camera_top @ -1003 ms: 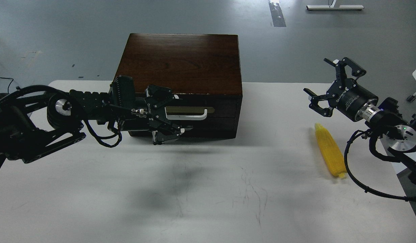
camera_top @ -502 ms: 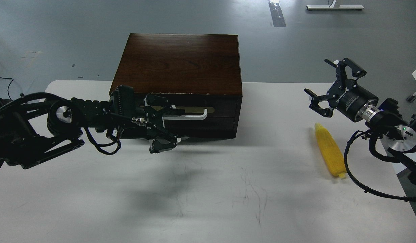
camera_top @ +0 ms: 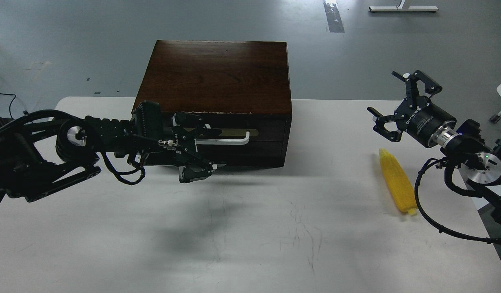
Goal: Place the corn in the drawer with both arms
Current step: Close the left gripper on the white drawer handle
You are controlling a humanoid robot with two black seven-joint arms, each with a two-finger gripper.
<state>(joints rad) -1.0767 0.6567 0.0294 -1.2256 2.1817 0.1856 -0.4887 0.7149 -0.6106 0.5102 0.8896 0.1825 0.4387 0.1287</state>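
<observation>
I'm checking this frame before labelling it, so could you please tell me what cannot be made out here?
- Head view: whether the left claw has closed on the white handle; its own black fingers cover the handle's left end.
- The drawer interior: the drawer is shut.
- The right arm's base: cut off by the right edge; the right claw itself is plainly open above the corn.

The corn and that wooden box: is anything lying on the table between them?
Nothing: in the head view, only bare white table separates the box from the corn.
</observation>
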